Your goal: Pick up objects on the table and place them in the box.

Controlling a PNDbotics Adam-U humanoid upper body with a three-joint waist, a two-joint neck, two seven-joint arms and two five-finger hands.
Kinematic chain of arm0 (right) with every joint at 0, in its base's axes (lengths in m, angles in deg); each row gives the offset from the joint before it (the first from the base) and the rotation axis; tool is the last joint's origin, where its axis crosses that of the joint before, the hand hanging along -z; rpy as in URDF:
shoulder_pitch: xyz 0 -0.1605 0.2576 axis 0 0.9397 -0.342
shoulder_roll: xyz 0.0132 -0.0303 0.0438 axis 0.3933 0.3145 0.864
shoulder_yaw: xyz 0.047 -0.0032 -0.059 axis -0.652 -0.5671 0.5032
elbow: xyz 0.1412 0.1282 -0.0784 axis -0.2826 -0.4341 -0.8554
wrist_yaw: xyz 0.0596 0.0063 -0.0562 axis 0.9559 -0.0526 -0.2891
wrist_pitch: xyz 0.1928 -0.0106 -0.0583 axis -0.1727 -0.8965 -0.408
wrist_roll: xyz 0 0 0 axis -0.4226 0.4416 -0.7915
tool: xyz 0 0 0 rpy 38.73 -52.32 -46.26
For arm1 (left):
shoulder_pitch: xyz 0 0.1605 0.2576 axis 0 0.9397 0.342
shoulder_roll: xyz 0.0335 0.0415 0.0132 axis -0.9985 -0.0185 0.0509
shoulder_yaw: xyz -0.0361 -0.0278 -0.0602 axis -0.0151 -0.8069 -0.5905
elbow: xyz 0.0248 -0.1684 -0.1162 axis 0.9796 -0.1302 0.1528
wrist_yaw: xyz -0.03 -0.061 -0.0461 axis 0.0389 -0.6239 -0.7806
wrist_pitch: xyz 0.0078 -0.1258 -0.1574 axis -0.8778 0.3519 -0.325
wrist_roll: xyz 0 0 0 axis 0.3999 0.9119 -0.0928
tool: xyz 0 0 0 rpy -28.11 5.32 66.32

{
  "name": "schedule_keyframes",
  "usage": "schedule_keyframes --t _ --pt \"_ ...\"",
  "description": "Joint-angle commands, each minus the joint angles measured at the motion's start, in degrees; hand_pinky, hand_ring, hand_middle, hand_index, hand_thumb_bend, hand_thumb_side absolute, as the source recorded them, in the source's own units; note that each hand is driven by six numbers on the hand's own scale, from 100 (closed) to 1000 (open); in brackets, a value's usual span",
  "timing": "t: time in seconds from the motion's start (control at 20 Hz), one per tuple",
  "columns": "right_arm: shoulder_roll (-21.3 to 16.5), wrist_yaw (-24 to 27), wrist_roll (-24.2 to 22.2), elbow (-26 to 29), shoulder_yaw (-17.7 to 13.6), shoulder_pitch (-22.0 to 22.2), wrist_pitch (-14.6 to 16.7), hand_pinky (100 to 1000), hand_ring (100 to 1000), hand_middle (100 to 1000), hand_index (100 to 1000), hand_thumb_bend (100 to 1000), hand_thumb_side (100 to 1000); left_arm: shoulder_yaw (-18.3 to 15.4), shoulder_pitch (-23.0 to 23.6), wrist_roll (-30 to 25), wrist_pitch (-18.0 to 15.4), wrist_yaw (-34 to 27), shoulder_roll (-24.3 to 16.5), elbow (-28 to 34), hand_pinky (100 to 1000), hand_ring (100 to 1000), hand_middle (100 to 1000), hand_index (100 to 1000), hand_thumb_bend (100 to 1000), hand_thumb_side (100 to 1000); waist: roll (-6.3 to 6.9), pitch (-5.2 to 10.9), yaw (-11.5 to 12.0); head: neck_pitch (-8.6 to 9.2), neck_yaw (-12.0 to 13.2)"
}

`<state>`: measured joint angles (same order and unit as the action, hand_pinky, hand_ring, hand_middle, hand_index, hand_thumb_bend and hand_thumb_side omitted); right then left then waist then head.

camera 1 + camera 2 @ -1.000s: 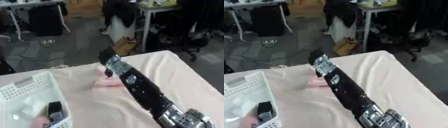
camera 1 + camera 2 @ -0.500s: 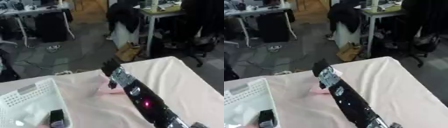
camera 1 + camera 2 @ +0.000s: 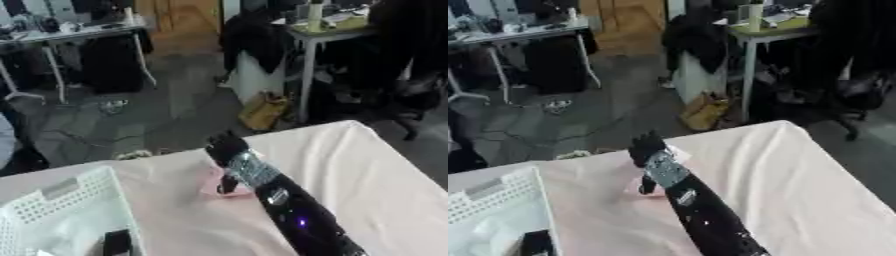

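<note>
A small flat pink thing (image 3: 213,185) lies on the pale tablecloth near the table's far edge. My right hand (image 3: 227,148) is over its far side, at the end of the black right arm (image 3: 293,217) that reaches up from the bottom of the view. A dark part of the hand hangs down onto the pink thing. The white lattice box (image 3: 54,212) stands at the lower left. A black object (image 3: 116,242) and some pale things lie inside it. My left hand shows in no view.
The table's far edge (image 3: 297,132) runs just behind my hand, with the floor below it. The cloth-covered table (image 3: 376,175) stretches to the right of my arm. Desks, chairs and a brown bag stand on the floor beyond.
The whole picture has shifted down, so the camera has tilted up. My right hand stays at the pink thing, and the box's contents look the same.
</note>
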<state>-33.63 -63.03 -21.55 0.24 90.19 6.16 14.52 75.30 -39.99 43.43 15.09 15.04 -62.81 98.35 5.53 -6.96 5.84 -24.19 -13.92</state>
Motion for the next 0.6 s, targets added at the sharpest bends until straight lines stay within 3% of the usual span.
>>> schedule_keyframes --t 0.05,0.3,0.5,0.6 --pt "-0.7 -0.1 1.2 0.2 -0.4 -1.1 -0.4 1000 1000 1000 1000 629 437 -0.6 -1.2 0.3 0.1 0.0 -0.4 0.8 840 930 810 855 100 832 0.79 -0.32 0.3 0.75 -0.4" --pt "-1.6 0.2 1.8 -0.8 -0.9 -1.2 -0.5 1000 1000 1000 1000 648 439 -0.7 -1.4 0.4 0.2 0.0 -0.4 0.8 841 930 810 855 100 832 0.93 -0.57 0.7 1.06 -1.5" --pt "-2.6 3.8 1.2 -1.4 -1.3 -1.5 2.2 1000 1000 1000 1000 665 433 -0.7 -1.5 0.5 0.3 0.1 -0.6 0.8 841 930 810 855 100 831 0.84 -0.75 0.6 0.93 -1.5" --pt "-3.5 9.8 -1.6 -1.5 -1.9 -2.3 6.2 1000 1000 1000 1000 690 394 -0.8 -1.7 0.5 0.3 0.2 -0.7 0.8 842 930 810 854 100 831 0.47 -0.69 0.5 -3.91 2.1"
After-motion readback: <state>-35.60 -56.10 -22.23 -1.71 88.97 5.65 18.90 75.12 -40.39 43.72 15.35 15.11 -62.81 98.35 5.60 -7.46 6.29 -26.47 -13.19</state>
